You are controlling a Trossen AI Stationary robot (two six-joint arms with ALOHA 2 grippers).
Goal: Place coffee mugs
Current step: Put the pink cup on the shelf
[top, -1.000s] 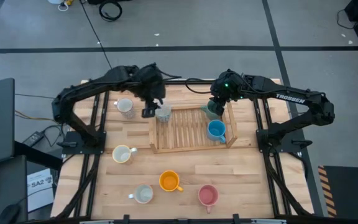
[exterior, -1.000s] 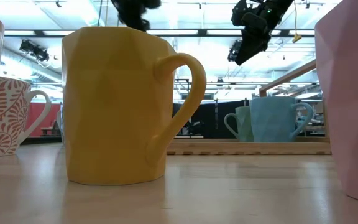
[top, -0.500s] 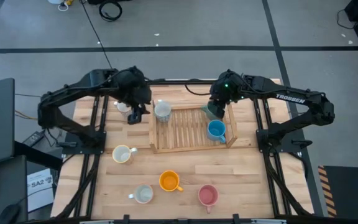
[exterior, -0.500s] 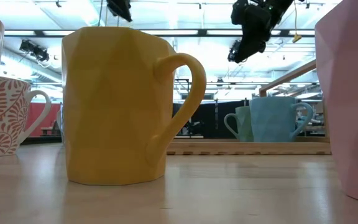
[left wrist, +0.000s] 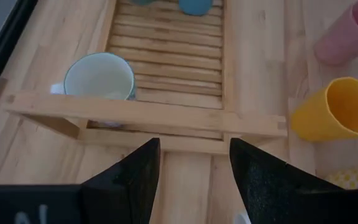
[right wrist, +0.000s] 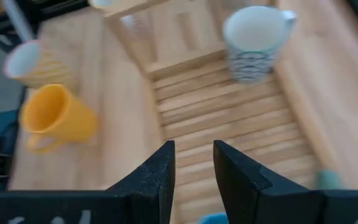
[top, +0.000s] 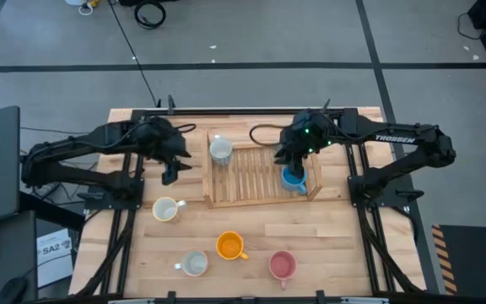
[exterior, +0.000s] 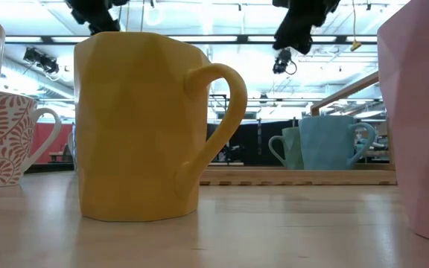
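A slatted wooden tray (top: pixel 256 181) holds a whitish-grey patterned mug (top: pixel 220 150) in its far left corner and a blue mug (top: pixel 293 178) at its right end. A dark green mug (exterior: pixel 284 149) stands beside the blue one (exterior: pixel 331 141). On the table's near part stand a cream mug (top: pixel 165 209), an orange mug (top: pixel 229 246), a whitish-grey mug (top: pixel 194 263) and a pink mug (top: pixel 282 265). My left gripper (top: pixel 170 174) is open, raised left of the tray. My right gripper (top: pixel 291 160) is open above the tray's right end.
The tray's raised side rails (left wrist: pixel 148 115) stand up in front of my left gripper (left wrist: pixel 193 168). Bare slats (right wrist: pixel 222 118) lie between the patterned mug (right wrist: pixel 253 37) and the blue one. Open tabletop (top: pixel 344 236) shows on the near right.
My left gripper has drawn away from the whitish-grey mug in the tray's far left corner, going toward the table's left and near edges; the mug stays standing there. My right gripper has shifted a little toward the near edge, over the tray's right end.
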